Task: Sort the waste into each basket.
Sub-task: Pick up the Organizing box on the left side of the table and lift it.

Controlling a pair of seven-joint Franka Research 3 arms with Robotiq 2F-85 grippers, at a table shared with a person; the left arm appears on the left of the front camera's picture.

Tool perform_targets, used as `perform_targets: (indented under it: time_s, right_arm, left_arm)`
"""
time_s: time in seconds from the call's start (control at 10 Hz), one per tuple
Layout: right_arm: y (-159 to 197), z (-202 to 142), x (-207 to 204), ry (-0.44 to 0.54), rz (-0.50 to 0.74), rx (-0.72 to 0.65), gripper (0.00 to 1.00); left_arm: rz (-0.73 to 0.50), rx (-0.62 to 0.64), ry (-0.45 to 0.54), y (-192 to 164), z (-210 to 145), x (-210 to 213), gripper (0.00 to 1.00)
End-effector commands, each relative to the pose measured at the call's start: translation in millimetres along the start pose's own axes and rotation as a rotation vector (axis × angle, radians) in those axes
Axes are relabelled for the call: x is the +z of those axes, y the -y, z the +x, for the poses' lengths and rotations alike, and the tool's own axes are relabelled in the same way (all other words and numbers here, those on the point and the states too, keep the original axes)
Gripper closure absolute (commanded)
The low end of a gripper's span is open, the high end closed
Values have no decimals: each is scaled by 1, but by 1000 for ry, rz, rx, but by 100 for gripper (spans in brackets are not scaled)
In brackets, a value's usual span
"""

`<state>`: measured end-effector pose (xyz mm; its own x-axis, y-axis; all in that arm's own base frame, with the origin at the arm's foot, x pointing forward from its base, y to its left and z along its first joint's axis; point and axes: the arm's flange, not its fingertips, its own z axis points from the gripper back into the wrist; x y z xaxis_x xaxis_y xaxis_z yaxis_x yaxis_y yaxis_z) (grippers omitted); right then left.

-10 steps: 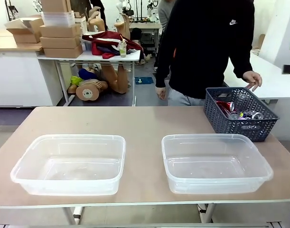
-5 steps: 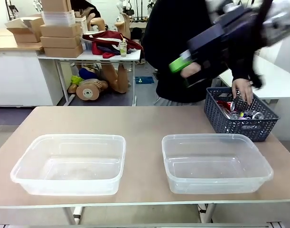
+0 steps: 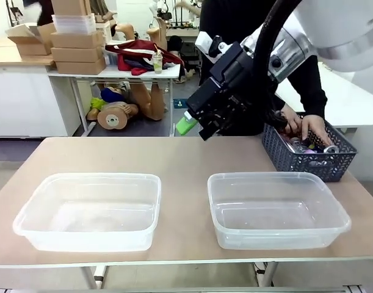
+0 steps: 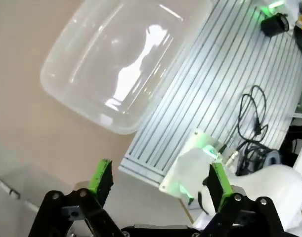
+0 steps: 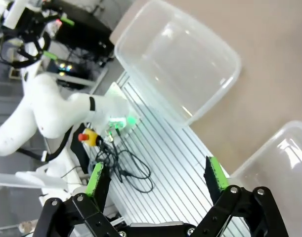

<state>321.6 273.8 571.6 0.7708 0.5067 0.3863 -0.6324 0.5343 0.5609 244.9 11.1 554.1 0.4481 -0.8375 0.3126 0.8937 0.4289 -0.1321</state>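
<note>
Two clear tubs stand empty on the table, the left basket (image 3: 88, 210) and the right basket (image 3: 278, 207). The waste (image 3: 299, 146), cans and clear bottles, lies in a dark grey lattice basket (image 3: 308, 160) at the far right, partly hidden by a person's hands (image 3: 314, 128). My right gripper (image 3: 192, 128) hangs open in the air over the table's far edge, above and behind the right basket. Its wrist view shows open fingers (image 5: 215, 173) high over one tub (image 5: 178, 64) and the corner of another (image 5: 279, 163). My left gripper (image 4: 159, 177) is open and empty above a tub (image 4: 126, 64); it is out of the front view.
The person stands at the far side behind the dark basket. The left arm's white base (image 5: 52, 113) and cables (image 4: 252, 118) lie beyond the table's near edge. Bare tabletop (image 3: 183, 159) runs between and behind the tubs.
My right arm has swung in from the upper right, its gripper travelling left and down to the table's far edge. The person has leaned in and put both hands into the dark basket.
</note>
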Motion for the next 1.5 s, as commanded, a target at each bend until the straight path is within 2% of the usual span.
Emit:
perform_targets:
  time_s: [0.0,0.1,0.2,0.4,0.5,0.7,0.8,0.9,1.0,1.2,1.4]
  right_arm:
    - [-6,-2,4,19,-18,-13,0]
    - [0,0,0,0,0,0,0]
    - [-11,24,-29,-81,-71,-148,0]
    - [-22,50,-87,-189,-203,-306,0]
    - [-28,57,-118,-221,-243,-358,0]
    - [-24,65,-177,-289,-352,-486,0]
    - [-23,66,-206,-324,-459,-528,0]
    - [-17,65,-227,-365,-554,-552,0]
    - [-18,39,-187,-276,-384,-470,0]
    - [-18,39,-187,-276,-384,-470,0]
    - [-9,49,-226,-305,-554,-563,0]
  left_arm:
    - [3,4,-34,2,-11,30,0]
    - [0,0,0,0,0,0,0]
    - [100,226,61,-13,21,-12,0]
    - [196,474,159,-33,36,-50,0]
    - [269,569,114,-42,37,-71,0]
    - [260,621,-27,-54,25,-99,0]
    - [268,640,-38,-60,17,-109,0]
    - [215,637,-57,-67,12,-119,0]
    - [263,617,7,-79,44,-74,0]
    - [263,617,7,-79,44,-74,0]
    - [203,585,-19,-88,44,-107,0]
